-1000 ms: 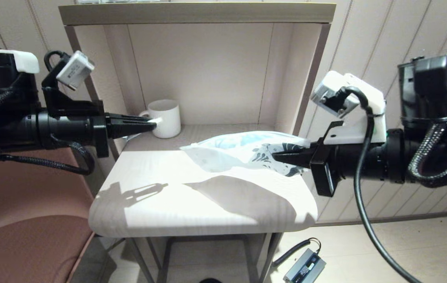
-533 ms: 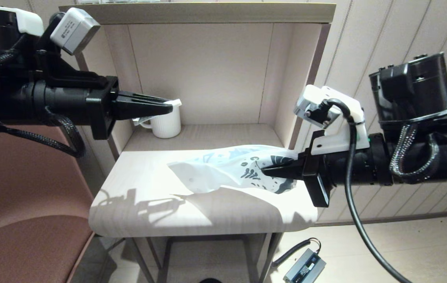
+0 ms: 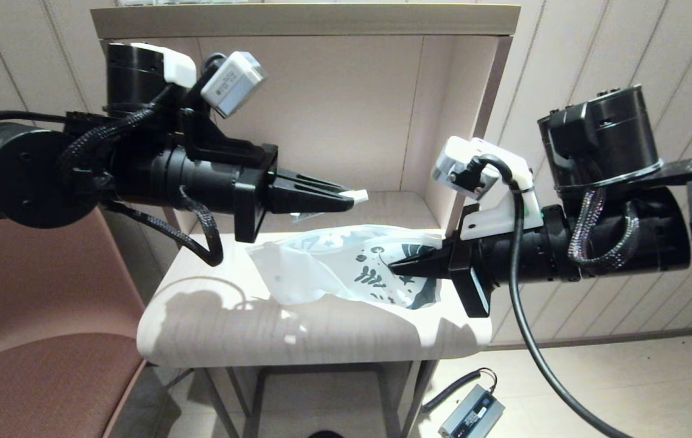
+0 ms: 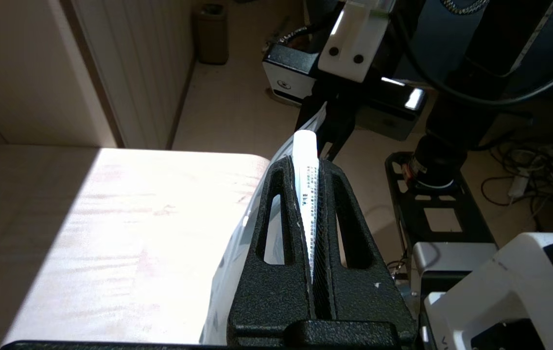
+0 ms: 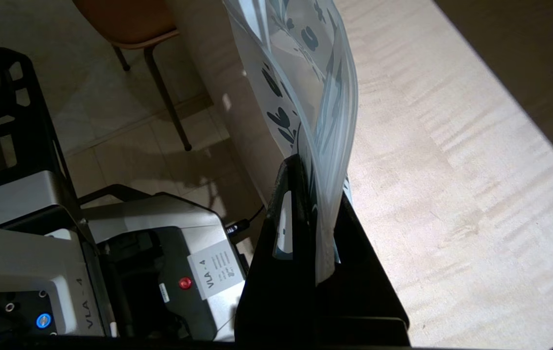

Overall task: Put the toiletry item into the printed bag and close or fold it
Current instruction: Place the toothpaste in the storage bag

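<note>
The table point(image 3: 321, 334) is the landmark: its front edge is rounded, its back runs under a shelf point(image 3: 303, 18) with side walls, and the sunlit stretch nearest its front edge is bare. The bag point(image 3: 334, 267) hangs above the table's right half, its printed end pinched in the right gripper point(image 3: 396, 266), whose jaws are clamped tight on the plastic; the pale end sags toward the tabletop's middle. The left gripper point(image 3: 349, 199) sits above the table's centre, higher than the bag, jaws narrow and squeezing the tube point(image 3: 358, 196), whose white tip pokes out past the fingertips toward the right gripper. In the left wrist view the tube point(image 4: 305, 170) stands between the two pads, the bag's edge just beyond it. A second ago the left gripper was by the table's back left corner, near a mug; it has since swung right and up, and the right gripper has drawn the bag forward and leftward.
</note>
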Tool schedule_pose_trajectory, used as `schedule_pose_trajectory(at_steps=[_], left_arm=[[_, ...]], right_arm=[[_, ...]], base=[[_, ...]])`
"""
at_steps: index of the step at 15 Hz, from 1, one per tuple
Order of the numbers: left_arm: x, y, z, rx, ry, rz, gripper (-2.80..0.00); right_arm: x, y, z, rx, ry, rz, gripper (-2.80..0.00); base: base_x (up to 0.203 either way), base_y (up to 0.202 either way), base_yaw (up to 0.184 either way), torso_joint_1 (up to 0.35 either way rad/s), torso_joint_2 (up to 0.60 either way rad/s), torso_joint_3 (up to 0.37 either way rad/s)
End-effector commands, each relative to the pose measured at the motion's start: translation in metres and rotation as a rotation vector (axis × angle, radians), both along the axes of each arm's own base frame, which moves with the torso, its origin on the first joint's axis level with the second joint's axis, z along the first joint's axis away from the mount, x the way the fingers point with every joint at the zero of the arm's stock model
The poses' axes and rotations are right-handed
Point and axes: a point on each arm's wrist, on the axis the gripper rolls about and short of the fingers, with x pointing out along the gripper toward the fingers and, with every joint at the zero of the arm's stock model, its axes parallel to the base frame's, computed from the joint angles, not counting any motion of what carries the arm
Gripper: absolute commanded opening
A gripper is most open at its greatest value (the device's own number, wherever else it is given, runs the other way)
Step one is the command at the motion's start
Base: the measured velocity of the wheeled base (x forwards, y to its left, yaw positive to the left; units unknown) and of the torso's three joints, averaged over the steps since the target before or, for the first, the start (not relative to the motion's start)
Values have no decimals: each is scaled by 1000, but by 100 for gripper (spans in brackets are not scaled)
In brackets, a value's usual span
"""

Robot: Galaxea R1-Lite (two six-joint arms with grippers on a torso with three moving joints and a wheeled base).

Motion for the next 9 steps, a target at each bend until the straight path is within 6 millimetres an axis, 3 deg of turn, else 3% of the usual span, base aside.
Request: schedule_pose_trajectory(at_steps=[1,9], left_arm=[[13,-12,-20,24,37,-22,-280],[21,-26,-31,38,53,-42,-280]], right_arm=[[1,1,-1,6,6,19,-280],[1,1,-5,4,19,33,-280]], base=[[0,0,0,0,0,0],[0,0,0,0,0,0]])
